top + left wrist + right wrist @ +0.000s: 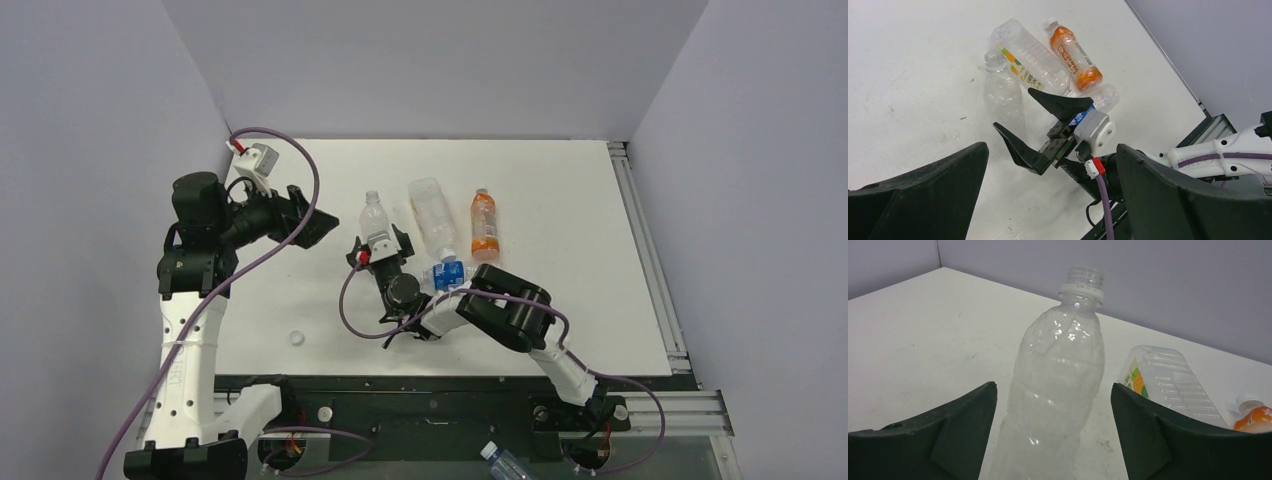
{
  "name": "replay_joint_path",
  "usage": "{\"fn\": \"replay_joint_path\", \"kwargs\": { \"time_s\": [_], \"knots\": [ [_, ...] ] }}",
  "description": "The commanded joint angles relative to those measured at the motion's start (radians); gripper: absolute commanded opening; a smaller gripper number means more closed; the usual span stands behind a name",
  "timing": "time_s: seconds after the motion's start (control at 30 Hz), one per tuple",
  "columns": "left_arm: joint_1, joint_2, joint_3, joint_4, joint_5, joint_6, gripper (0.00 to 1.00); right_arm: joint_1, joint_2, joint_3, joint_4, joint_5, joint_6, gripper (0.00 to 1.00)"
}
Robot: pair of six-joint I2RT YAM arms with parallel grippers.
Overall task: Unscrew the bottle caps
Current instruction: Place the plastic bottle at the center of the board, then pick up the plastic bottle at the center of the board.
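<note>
Plastic all round, so nothing is heavy or breakable, but it's fiddly stuff. I'm using the standing clear bottle as my reference. Its neck is open, with bare threads and only the collar ring on it, so that one's cap is already off. One loose white cap lies on the table, well to the left of that bottle and nearer the arm bases.

The right gripper has its jaws spread wide either side of the standing bottle's body. There's a gap on both sides, so it's around the bottle but not squeezing. The left gripper hovers just left of the same bottle, jaws wide too, nothing in them.

Of the ones left to do, the clearest is the white cap on the orange bottle. That bottle lies flat to the right of the standing bottle, past the big clear bottle lying between them. A blue-labelled bottle is just right of the standing one, partly under the right arm, and I can't make out its cap.

Handling guess: the caps are small, stiff and ridged, so pinch across the ridged side, not the smooth top. The clear bottles look thin, empty and crushy, and the lying ones will probably roll. I'd hold the body near the shoulder, snug but not hard, while the other gripper twists.
</note>
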Motion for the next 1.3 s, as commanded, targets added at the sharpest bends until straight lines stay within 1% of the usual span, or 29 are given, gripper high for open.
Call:
{"fn": "replay_joint_path", "kwargs": {
  "time_s": [0.0, 0.13, 0.3, 0.37, 0.4, 0.43, 0.47, 0.5, 0.53, 0.57, 0.6, 0.63, 0.67, 0.7, 0.77, 0.83, 1.0, 1.03, 1.1, 1.27],
  "knots": [
    [0.002, -0.02, 0.037, 0.065, 0.03, -0.017, 0.97, 0.003, -0.14, -0.012, -0.036, -0.033, 0.023, 0.79],
    [0.002, -0.015, 0.047, 0.093, 0.035, -0.052, 0.97, 0.004, -0.221, -0.052, -0.066, -0.05, 0.018, 0.8],
    [0.002, -0.023, 0.043, 0.137, 0.051, -0.088, 0.97, 0.021, -0.32, -0.147, -0.092, -0.05, -0.009, 0.81],
    [0.002, -0.03, 0.033, 0.15, 0.055, -0.098, 0.97, 0.031, -0.4, -0.195, -0.107, -0.019, -0.012, 0.82],
    [0.002, -0.032, 0.025, 0.154, 0.058, -0.102, 0.97, 0.033, -0.425, -0.225, -0.141, -0.006, 0.013, 0.82],
    [0.003, -0.033, 0.018, 0.165, 0.06, -0.113, 0.97, 0.027, -0.488, -0.241, -0.173, 0.003, 0.037, 0.82],
    [0.002, -0.03, 0.016, 0.177, 0.059, -0.119, 0.97, 0.002, -0.522, -0.255, -0.3, -0.007, 0.118, 0.81],
    [0.002, -0.028, 0.014, 0.181, 0.06, -0.127, 0.97, -0.041, -0.593, -0.251, -0.39, -0.059, 0.224, 0.79],
    [0.001, -0.02, 0.015, 0.186, 0.061, -0.129, 0.97, -0.071, -0.626, -0.215, -0.612, -0.096, 0.282, 0.78],
    [0.002, -0.015, 0.021, 0.186, 0.062, -0.131, 0.97, -0.138, -0.669, -0.187, -0.729, -0.181, 0.39, 0.77],
    [0.001, -0.005, 0.024, 0.176, 0.061, -0.131, 0.97, -0.172, -0.682, -0.117, -0.956, -0.233, 0.435, 0.77],
    [0.0, 0.001, 0.033, 0.168, 0.063, -0.125, 0.97, -0.238, -0.698, -0.085, -1.044, -0.347, 0.491, 0.77],
    [0.0, 0.014, 0.038, 0.144, 0.068, -0.12, 0.97, -0.265, -0.704, -0.037, -1.18, -0.445, 0.504, 0.78],
    [0.0, 0.028, 0.052, 0.131, 0.072, -0.109, 0.97, -0.304, -0.721, -0.015, -1.231, -0.475, 0.512, 0.81],
    [0.0, 0.045, 0.072, 0.097, 0.089, -0.092, 0.97, -0.332, -0.745, -0.001, -1.368, -0.516, 0.487, 0.82],
    [-0.001, 0.051, 0.085, 0.082, 0.103, -0.085, 0.97, -0.345, -0.75, 0.019, -1.467, -0.55, 0.45, 0.83],
    [-0.001, 0.053, 0.104, 0.086, 0.141, -0.089, 0.97, -0.382, -0.674, 0.088, -1.669, -0.719, 0.345, 0.84],
    [-0.001, 0.05, 0.104, 0.078, 0.144, -0.087, 0.97, -0.383, -0.664, 0.102, -1.718, -0.73, 0.331, 0.84],
    [-0.001, 0.042, 0.103, 0.064, 0.152, -0.079, 0.97, -0.385, -0.641, 0.107, -1.757, -0.729, 0.303, 0.85],
    [-0.001, 0.013, 0.079, 0.047, 0.176, -0.06, 0.97, -0.398, -0.626, 0.077, -1.792, -0.685, 0.274, 0.85]
  ]
}}
